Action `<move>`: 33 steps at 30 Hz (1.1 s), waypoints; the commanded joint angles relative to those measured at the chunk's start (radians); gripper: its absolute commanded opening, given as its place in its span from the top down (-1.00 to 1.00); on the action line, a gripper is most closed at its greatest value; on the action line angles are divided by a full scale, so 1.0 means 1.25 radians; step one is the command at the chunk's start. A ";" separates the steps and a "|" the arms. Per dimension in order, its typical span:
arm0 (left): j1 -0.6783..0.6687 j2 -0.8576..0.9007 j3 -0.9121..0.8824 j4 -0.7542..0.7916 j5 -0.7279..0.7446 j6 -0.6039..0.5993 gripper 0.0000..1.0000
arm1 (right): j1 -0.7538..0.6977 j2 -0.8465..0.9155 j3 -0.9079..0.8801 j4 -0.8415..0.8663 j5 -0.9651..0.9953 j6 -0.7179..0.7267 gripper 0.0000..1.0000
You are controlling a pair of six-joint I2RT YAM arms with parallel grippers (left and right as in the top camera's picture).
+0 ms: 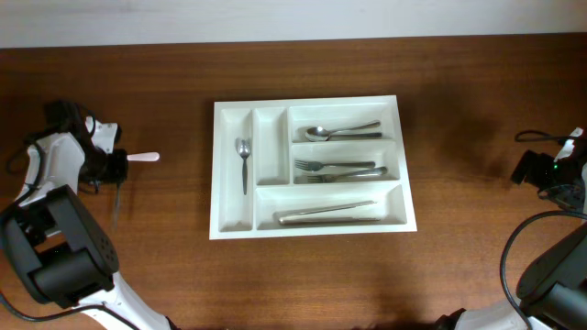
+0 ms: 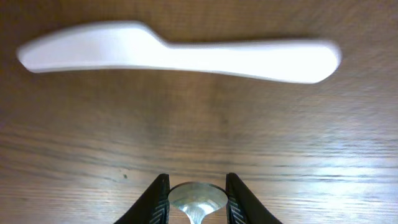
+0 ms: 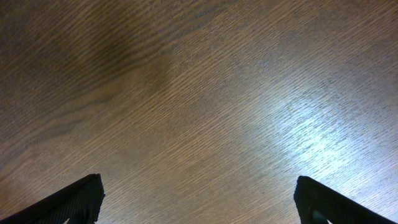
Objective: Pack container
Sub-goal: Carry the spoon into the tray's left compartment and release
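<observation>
The white container (image 1: 312, 222) stands mid-table. Its left narrow compartment holds a spoon (image 1: 243, 158); the second narrow one is bare. The wide compartments hold a spoon (image 1: 341, 132), forks (image 1: 339, 170) and knives (image 1: 328, 214). My left gripper (image 1: 116, 169) is at the far left, shut on the bowl of a metal spoon (image 2: 198, 198), whose handle (image 1: 116, 203) lies toward the front. A white plastic knife (image 2: 180, 53) lies on the table just beyond the fingers and also shows in the overhead view (image 1: 143, 157). My right gripper (image 1: 539, 172) is open and empty at the far right.
Only bare wooden tabletop shows under the right gripper (image 3: 198, 205). Cables run along both arms at the table's left and right edges.
</observation>
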 commanded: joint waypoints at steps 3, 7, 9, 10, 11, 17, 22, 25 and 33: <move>-0.054 0.007 0.104 -0.057 0.001 -0.025 0.44 | -0.001 -0.012 0.002 0.000 -0.004 0.007 -0.98; -0.101 0.007 0.156 -0.097 0.023 -0.096 0.44 | -0.001 -0.012 0.002 0.000 -0.004 0.007 -0.98; -0.125 0.007 0.176 -0.113 0.038 -0.142 0.44 | -0.001 -0.012 0.002 0.000 -0.004 0.007 -0.97; -0.139 0.007 0.185 -0.121 0.051 -0.160 0.44 | -0.001 -0.012 0.002 0.000 -0.004 0.007 -0.98; -0.152 0.007 0.192 -0.130 0.065 -0.174 0.44 | -0.001 -0.012 0.002 0.000 -0.004 0.007 -0.98; -0.240 0.007 0.206 -0.164 0.168 -0.282 0.44 | -0.001 -0.012 0.002 0.000 -0.004 0.007 -0.98; -0.302 0.007 0.206 -0.169 0.187 -0.320 0.44 | -0.001 -0.012 0.002 0.000 -0.004 0.007 -0.98; -0.338 0.007 0.206 -0.168 0.187 -0.320 0.43 | -0.001 -0.012 0.002 0.000 -0.004 0.007 -0.98; -0.413 0.007 0.206 -0.170 0.187 -0.371 0.41 | -0.001 -0.012 0.002 0.000 -0.004 0.007 -0.98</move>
